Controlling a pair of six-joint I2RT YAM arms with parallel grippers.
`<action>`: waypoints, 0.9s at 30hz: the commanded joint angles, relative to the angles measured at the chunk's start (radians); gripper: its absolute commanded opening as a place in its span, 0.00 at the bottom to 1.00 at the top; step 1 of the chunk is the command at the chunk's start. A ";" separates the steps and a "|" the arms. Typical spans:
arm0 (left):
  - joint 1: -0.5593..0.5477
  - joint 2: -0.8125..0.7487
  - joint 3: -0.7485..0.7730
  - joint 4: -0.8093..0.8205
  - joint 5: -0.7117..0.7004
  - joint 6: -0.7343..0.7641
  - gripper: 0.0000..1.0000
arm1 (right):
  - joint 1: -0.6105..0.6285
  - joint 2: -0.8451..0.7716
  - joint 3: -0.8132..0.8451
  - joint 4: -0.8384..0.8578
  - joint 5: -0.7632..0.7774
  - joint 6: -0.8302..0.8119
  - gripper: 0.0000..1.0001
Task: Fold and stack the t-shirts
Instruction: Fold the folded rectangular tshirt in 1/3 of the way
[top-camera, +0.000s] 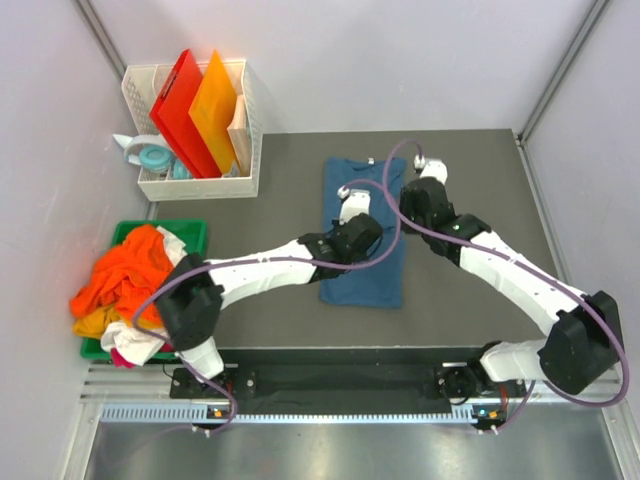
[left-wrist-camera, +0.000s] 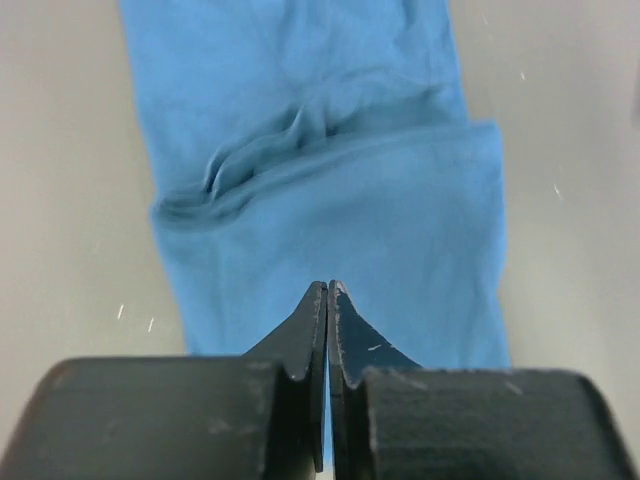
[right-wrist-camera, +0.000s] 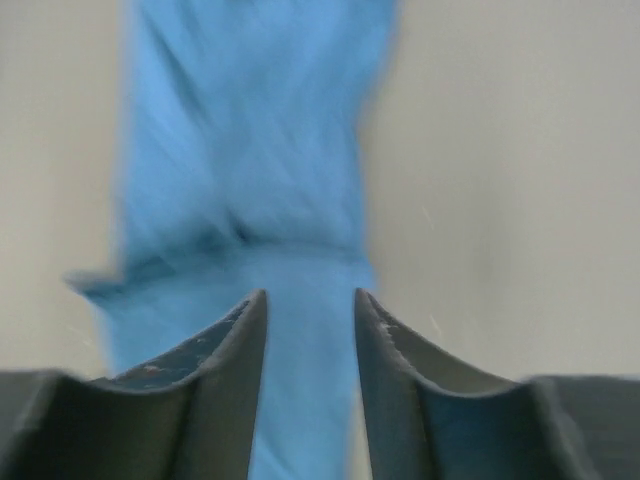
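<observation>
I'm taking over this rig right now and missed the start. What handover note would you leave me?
Left hand: shut, over the dark teal-blue fabric t-shirt; unclear whether it pinches cloth.
Right hand: open, empty, above the same shirt.
Things: the blue shirt lies mid-table; the crumpled orange, yellow and white shirts are heaped in the green plastic bin.
Done: blue shirt folded to a narrow strip.
Left: finish it, then fold and stack the heaped shirts.

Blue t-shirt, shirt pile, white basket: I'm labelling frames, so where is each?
blue t-shirt (top-camera: 362, 285): top external view, bare fabric on its near half.
shirt pile (top-camera: 125, 275): top external view, orange fabric on top.
white basket (top-camera: 200, 188): top external view, its near wall.
</observation>
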 joint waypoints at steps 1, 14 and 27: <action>0.055 0.144 0.120 -0.004 0.005 0.082 0.00 | 0.009 -0.092 -0.115 -0.034 0.017 0.023 0.34; 0.205 0.285 0.161 0.066 0.129 0.094 0.00 | 0.013 -0.218 -0.170 -0.100 0.015 0.045 0.22; 0.329 0.545 0.298 0.009 0.175 0.109 0.00 | 0.015 -0.242 -0.189 -0.160 0.018 0.027 0.24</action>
